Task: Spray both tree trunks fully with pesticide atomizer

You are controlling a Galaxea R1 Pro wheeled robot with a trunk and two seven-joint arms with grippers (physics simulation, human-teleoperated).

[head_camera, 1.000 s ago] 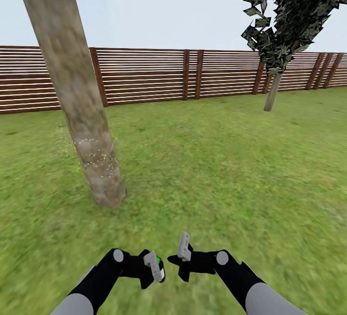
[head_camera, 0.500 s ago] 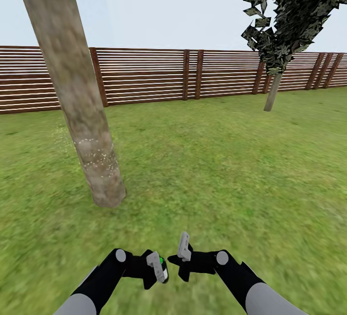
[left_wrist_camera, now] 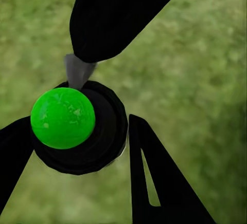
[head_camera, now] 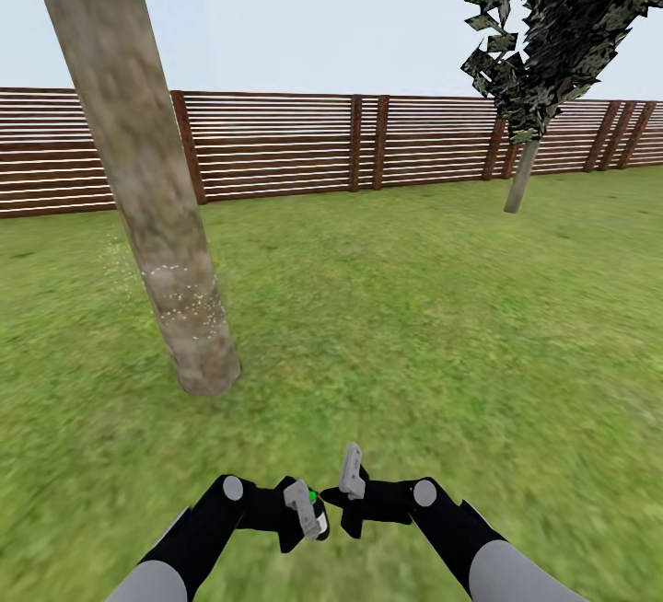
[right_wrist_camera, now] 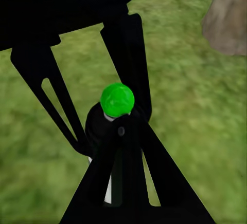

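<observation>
Two grippers are held low over the lawn (head_camera: 414,307), close together. The left gripper (head_camera: 307,510) is clamped on the atomizer (head_camera: 314,499), whose top shows green (left_wrist_camera: 63,117) between the dark fingers. The right gripper (head_camera: 348,484) is brought up just beside that top, probably so the sprayer can be pressed; whether it is parted cannot be told. The near trunk (head_camera: 157,215), flecked with white low down, stands ahead to the left, so the nozzle is judged to need aiming there. A second tree (head_camera: 521,174) stands by the fence (head_camera: 276,146).

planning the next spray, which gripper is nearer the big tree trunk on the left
Left. The left gripper, holding the atomizer, sits below the tree trunk and just right of its base; the right gripper is farther to the right.
</observation>
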